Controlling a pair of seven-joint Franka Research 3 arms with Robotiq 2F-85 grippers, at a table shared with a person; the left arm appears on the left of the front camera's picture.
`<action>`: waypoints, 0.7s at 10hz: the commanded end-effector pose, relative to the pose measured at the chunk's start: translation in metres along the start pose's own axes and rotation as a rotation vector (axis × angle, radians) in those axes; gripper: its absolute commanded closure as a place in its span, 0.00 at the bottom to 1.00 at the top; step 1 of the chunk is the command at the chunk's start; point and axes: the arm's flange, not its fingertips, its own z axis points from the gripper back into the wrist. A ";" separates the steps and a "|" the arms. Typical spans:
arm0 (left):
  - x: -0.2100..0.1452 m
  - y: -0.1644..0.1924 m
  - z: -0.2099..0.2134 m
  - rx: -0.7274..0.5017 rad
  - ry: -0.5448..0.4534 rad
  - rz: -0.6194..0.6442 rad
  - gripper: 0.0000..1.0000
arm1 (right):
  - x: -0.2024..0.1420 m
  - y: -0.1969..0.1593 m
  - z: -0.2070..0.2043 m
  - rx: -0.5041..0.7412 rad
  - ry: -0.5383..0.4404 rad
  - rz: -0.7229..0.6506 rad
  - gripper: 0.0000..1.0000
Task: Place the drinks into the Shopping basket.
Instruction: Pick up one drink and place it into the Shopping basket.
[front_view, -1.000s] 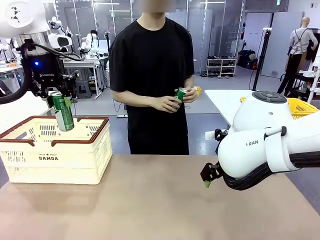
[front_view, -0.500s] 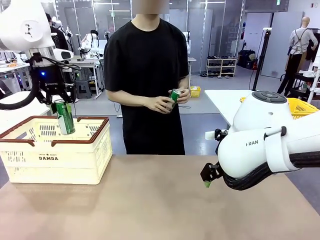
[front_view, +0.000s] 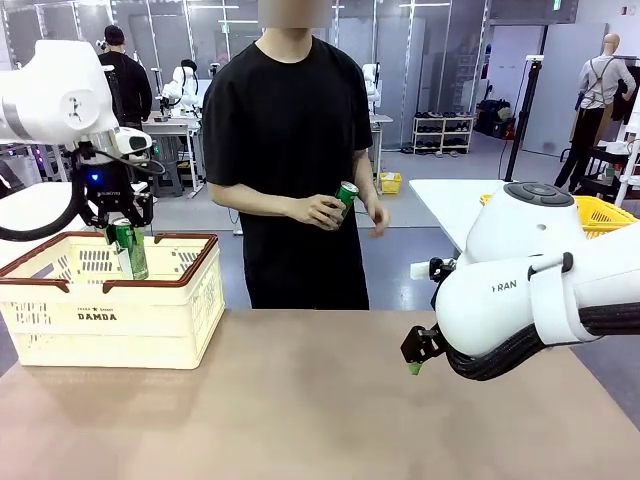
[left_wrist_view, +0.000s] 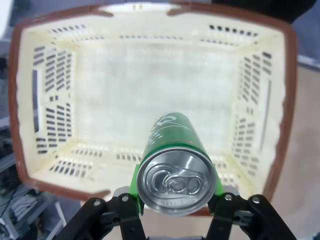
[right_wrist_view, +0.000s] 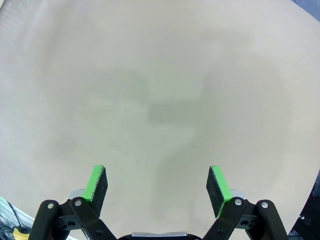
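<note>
**A:** What is gripped by the left gripper (front_view: 118, 228)?

**B:** A green can (front_view: 128, 250) is clamped between its green pads, just below the silver top. The can is hung over the open mouth of the Shopping basket (front_view: 190, 262).

**A:** How is the can's long axis set?

**B:** Nearly upright, a little tilted, with the base pointed down. In the left wrist view the basket's floor is seen straight ahead along the can (left_wrist_view: 172, 150), well inside the brown rim (left_wrist_view: 280, 100). A straight lowering and a release are judged to be all that is needed. The base is judged to be already below the rim.

**A:** And the right gripper (right_wrist_view: 157, 182)?

**B:** Its jaws are spread wide and nothing is held; it is hung low over the bare table (front_view: 320, 400). A second green can (front_view: 345, 192) is held in the person's hand (front_view: 322, 210) at the far side, and the right arm is judged the nearer one for it.
</note>
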 end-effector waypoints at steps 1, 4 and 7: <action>-0.005 0.012 -0.027 -0.017 -0.084 -0.021 0.44 | 0.000 -0.001 -0.001 0.002 0.000 -0.002 0.00; -0.005 0.015 -0.067 -0.042 -0.085 -0.059 0.44 | 0.000 -0.001 -0.001 0.002 0.000 -0.002 0.00; -0.002 0.018 -0.100 -0.075 -0.060 -0.084 0.44 | 0.000 -0.001 -0.001 0.002 0.000 -0.002 0.00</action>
